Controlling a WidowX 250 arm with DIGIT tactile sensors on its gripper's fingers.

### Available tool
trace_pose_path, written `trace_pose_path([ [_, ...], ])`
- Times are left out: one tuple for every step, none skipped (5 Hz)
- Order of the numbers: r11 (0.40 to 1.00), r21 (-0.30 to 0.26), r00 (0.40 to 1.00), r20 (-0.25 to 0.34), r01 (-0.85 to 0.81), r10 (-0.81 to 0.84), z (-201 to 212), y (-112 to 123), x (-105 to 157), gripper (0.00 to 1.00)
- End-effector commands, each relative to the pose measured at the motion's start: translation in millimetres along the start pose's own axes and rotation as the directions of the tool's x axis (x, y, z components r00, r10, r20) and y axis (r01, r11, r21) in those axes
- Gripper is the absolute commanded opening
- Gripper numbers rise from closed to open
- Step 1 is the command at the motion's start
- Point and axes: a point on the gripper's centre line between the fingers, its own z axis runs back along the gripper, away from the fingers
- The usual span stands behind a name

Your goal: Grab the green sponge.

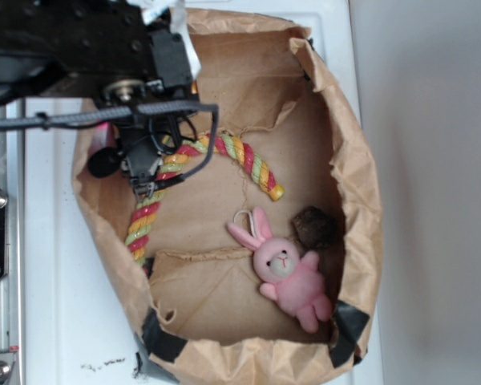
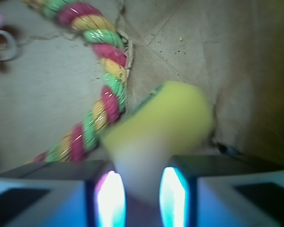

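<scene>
Wrist view: gripper [image 2: 142,189] with jaws narrowly parted, clamped on the near end of the green sponge [image 2: 165,118], its yellow foam facing up, thin green edge at the far side. Beside the sponge, touching: striped rope [image 2: 106,94]. All inside a brown paper bag [image 1: 361,184], with pink bunny [image 1: 289,277] well apart.

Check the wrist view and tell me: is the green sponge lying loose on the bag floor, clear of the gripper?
No. The green sponge sits between the fingers of the gripper, beside the striped rope.
</scene>
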Motion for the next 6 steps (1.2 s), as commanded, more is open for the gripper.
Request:
trace_pose_path([
  [0.994, -0.003, 0.987, 0.115, 0.113, -0.112, 72, -27, 23, 0.0],
  [0.991, -0.009, 0.981, 0.142, 0.133, -0.13, 88, -40, 45, 0.0],
  [0.987, -0.03, 0.978, 0.143, 0.156, -0.15, 96, -48, 51, 0.0],
  [0.986, -0.029, 0.978, 0.139, 0.163, -0.157, 94, -48, 52, 0.0],
  [0.985, -0.04, 0.976, 0.146, 0.168, -0.161, 84, -33, 47, 1.0],
  [0.992, -0.037, 0.981, 0.157, 0.123, -0.115, 70, -6, 40, 1.0],
])
